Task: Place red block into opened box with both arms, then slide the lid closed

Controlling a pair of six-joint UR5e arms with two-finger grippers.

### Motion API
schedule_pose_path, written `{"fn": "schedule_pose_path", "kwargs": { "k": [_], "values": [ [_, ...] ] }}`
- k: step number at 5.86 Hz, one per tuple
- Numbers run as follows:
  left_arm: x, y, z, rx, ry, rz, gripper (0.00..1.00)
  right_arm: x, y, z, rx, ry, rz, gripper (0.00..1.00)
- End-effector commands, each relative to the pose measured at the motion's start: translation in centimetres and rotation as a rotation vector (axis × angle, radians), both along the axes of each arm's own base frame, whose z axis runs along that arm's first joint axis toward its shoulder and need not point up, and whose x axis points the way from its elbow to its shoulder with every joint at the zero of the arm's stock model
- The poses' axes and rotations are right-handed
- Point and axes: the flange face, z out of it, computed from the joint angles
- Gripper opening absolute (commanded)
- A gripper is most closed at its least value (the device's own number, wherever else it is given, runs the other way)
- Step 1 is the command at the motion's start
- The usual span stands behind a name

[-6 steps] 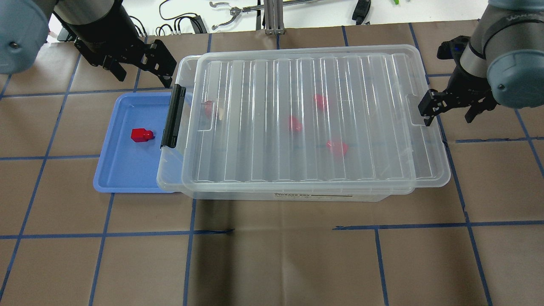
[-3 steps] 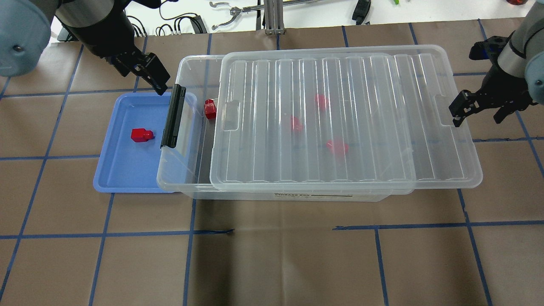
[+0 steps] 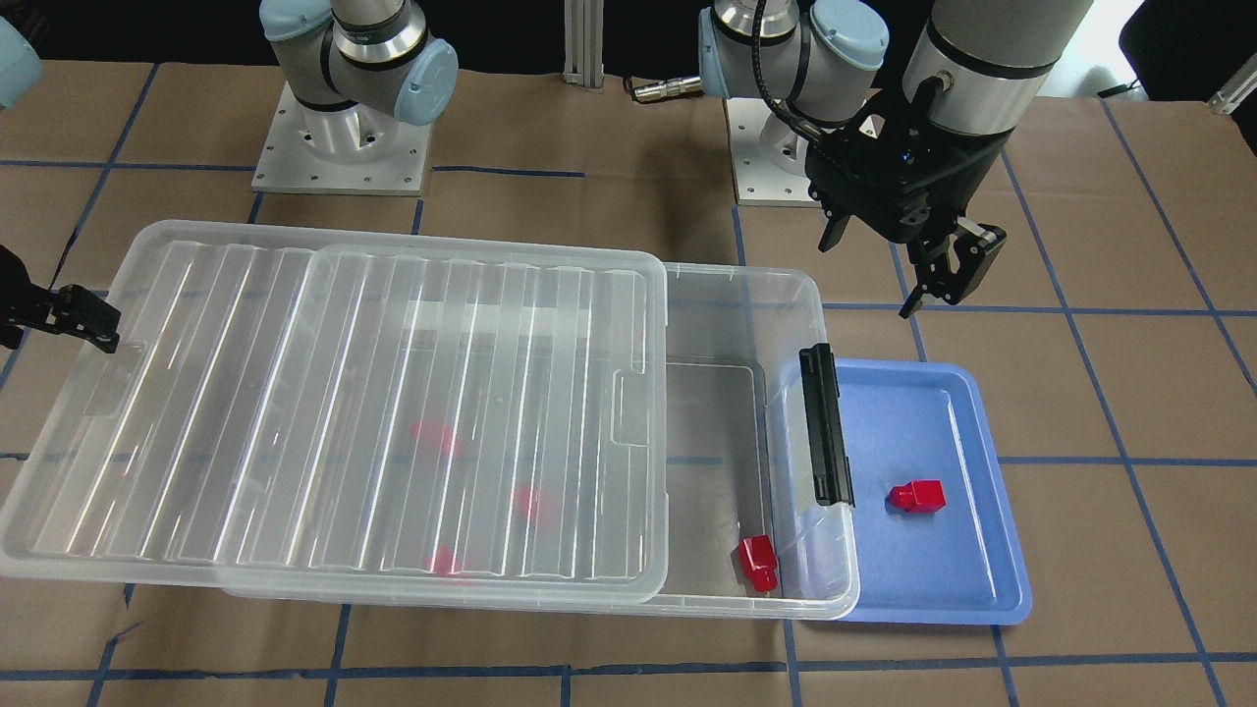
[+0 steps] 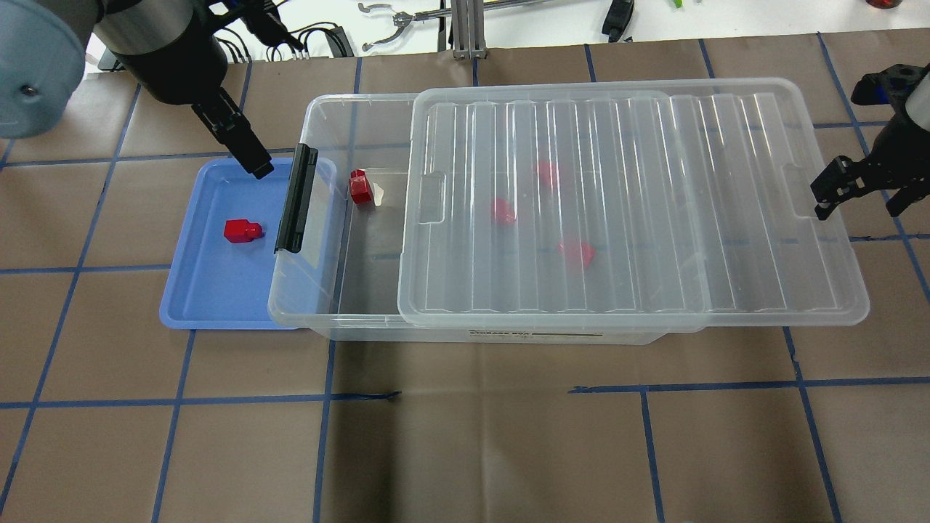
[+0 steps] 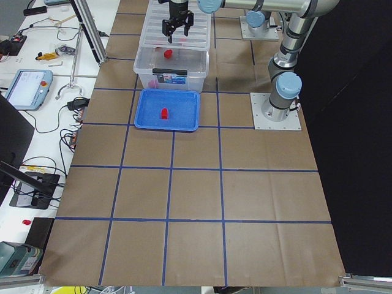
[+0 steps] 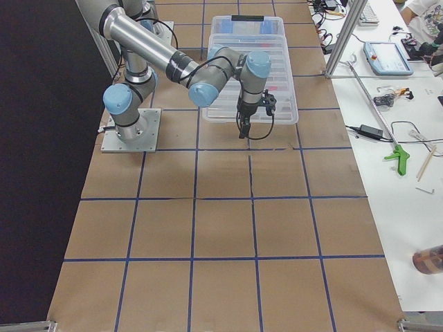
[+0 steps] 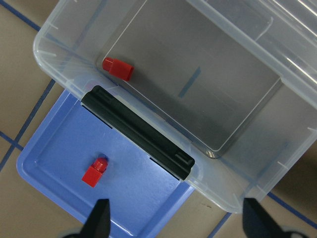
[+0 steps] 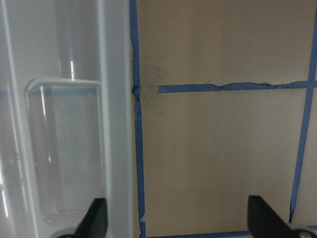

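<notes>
The clear box (image 4: 290, 312) lies across the table with its black latch (image 4: 296, 197) at the left end. The ribbed lid (image 4: 632, 211) sits shifted right, leaving the left end uncovered. One red block (image 4: 359, 187) lies in that uncovered part, and several show dimly under the lid. Another red block (image 4: 242, 231) lies on the blue tray (image 4: 211, 290). My left gripper (image 4: 256, 167) hangs open and empty over the tray's far edge; the left wrist view shows that block (image 7: 95, 171). My right gripper (image 4: 857, 203) is open, one finger at the lid's right tab recess (image 8: 64, 148).
The tray is tucked under the box's latch end. Tools and cables (image 4: 396, 18) and a metal post (image 4: 465, 29) stand on the white bench beyond the table. Both arm bases (image 3: 339, 147) are bolted in front of the box. Brown paper with blue tape lines covers the table.
The lid has slid to the right along with my right gripper, uncovering the box's left end. My left gripper has turned over the tray's far edge.
</notes>
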Motion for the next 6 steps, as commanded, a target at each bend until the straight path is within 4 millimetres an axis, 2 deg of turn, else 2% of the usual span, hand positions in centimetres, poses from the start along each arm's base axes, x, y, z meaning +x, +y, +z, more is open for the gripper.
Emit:
{"fn": "schedule_pose_path", "kwargs": {
  "k": [1,3,4,5,6],
  "values": [
    [0.8,0.9,-0.8,0.005,-0.108,-0.109,0.95,-2.8,0.6,0.2,-0.014,0.006,-0.027,1.0],
    [1.2,2.4,-2.6,0.008,-0.164,-0.106,0.97,-5.6,1.6,0.3,-0.018,0.007,-0.067,1.0],
    [1.5,3.2,-3.8,0.03,-0.166,-0.168,0.97,-6.8,2.0,0.3,-0.018,0.006,-0.09,1.0],
    [2.8,4.2,-2.7,0.024,-0.171,-0.297,0.97,-7.0,2.1,0.5,-0.021,0.007,-0.095,1.0],
    [6.4,3.0,-3.5,0.044,-0.141,-0.281,0.97,-7.0,2.3,1.4,-0.036,0.02,-0.107,1.0]
  ]
}}
